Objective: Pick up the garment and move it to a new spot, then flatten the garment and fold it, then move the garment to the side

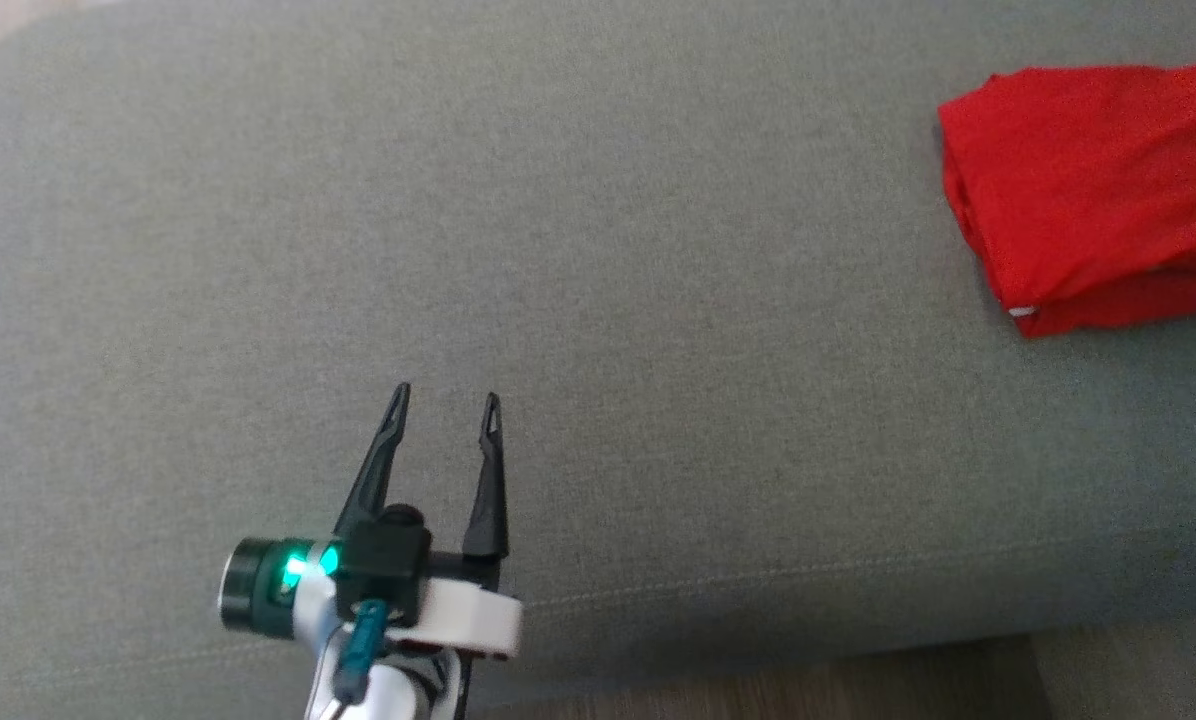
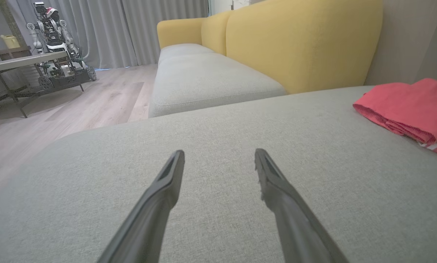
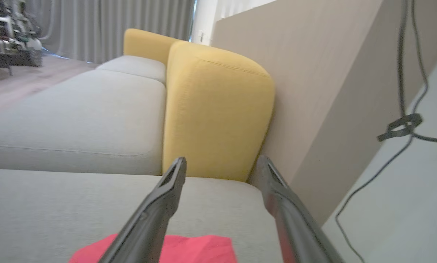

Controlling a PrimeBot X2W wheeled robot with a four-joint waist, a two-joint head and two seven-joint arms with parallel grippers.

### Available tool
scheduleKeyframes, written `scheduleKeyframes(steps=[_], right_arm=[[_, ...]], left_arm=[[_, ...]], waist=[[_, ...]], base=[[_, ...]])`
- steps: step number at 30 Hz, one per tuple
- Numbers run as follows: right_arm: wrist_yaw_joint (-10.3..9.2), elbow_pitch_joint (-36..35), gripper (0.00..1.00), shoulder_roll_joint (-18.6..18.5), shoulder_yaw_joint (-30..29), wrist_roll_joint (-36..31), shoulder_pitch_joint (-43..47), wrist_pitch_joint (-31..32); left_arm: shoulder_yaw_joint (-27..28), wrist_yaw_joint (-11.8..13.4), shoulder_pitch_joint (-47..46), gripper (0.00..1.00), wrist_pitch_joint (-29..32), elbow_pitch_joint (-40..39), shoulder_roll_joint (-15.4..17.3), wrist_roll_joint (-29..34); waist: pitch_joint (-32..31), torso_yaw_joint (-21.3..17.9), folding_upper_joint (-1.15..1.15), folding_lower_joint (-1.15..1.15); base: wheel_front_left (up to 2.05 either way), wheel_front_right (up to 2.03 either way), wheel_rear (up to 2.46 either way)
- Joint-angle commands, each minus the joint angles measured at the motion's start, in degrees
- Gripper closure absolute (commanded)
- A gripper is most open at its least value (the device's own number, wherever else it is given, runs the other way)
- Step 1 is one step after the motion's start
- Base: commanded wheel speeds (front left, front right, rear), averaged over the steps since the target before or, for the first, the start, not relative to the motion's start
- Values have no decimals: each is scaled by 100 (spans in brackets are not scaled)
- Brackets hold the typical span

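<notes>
Red garment lies folded in a compact stack at the right side of the grey cushion, layered fold edges facing the cushion's middle. Left gripper hovers over bare cushion well apart from the garment, fingers spread, holding nothing. Right gripper is above the garment's near edge, fingers spread, nothing pinched; red cloth shows low between and under them, and I can't tell if a finger touches it. Yellow backrest is ahead of it.

Judgement: fold looks done and the stack sits at the side, so the step in hand is clearing the right arm off the pile. To do it well, lift straight up with fingers wide, no sideways drag that could catch the top layer and undo the fold. Left arm needs nothing.
</notes>
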Motion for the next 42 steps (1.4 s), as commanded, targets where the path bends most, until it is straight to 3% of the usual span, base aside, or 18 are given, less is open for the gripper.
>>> scheduleKeyframes(steps=[1,6,11,14,18,27,38,39,42], right_arm=[[-2,-613,0,452,-324,-337,833,-50],[-2,-1933,0,1356,-783,-779,2060,-51],[-2,-3685,0,2249,-796,-832,3554,-52],[-2,-4565,0,2603,-719,-777,4323,-52],[-2,-5328,0,2805,-518,-683,5074,-52],[-2,-5380,0,2853,-40,-480,6097,-52],[-2,-5345,0,2918,-46,-519,6157,-52],[0,-5168,100,2906,-155,-490,6394,1],[0,-4935,100,2904,-130,-479,6452,11]], left_arm=[[272,41,26,0,-70,-243,0,-135],[462,3,202,0,-70,-405,-41,-338],[748,-248,526,0,-70,-587,-118,-776],[909,-439,764,0,-70,-719,-146,-926],[1094,-554,976,0,-70,-791,-165,-862],[1373,-580,1287,0,-70,-762,-175,-470],[1475,-643,1348,0,-70,-758,-180,-411],[1280,-643,1541,100,0,-572,-133,-445],[1258,-642,1570,100,18,-333,-133,-468]], waist=[[-218,72,0,0],[-505,135,0,0],[-930,213,0,0],[-1125,210,0,0],[-1258,202,0,0],[-1485,159,0,0],[-1527,104,0,0],[-1527,103,0,0],[-1524,101,0,0]], base=[[0,0,0],[0,0,0],[0,0,0],[0,0,0],[0,0,0],[0,0,0],[0,0,0],[0,0,0],[0,0,0]])
